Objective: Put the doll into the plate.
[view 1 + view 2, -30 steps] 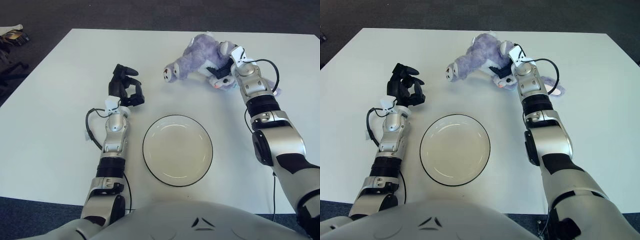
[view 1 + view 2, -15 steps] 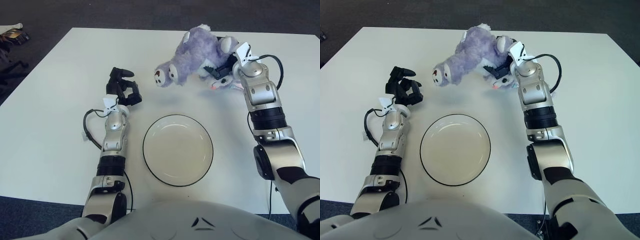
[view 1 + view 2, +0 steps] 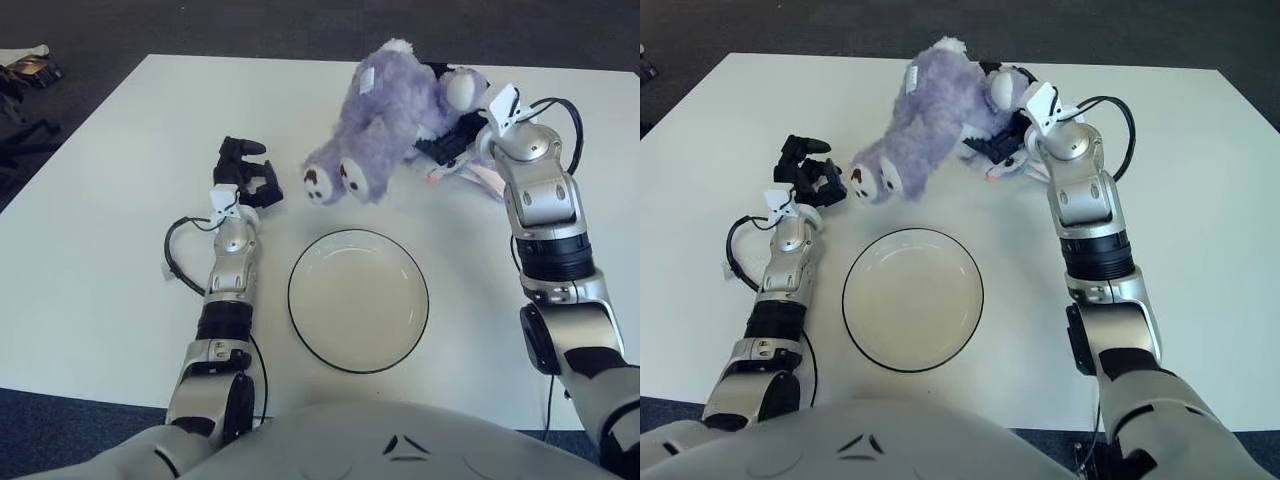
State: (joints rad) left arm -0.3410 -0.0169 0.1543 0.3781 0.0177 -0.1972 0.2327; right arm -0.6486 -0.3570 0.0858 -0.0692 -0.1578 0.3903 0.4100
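1. The round white plate with a thin black rim holds nothing; its bowl lies open from above.
2. The fluffy purple plush doll, clasped by the right hand, hangs beyond the plate's far rim, with bare white table between them.
3. The left hand, its black fingers curled, shows near the doll's lower end, left of the plate, narrowing that side.
4. The table's right side lies bare.

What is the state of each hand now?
Left hand: curled, holding nothing, left of the doll.
Right hand: closed on the doll, above the table.
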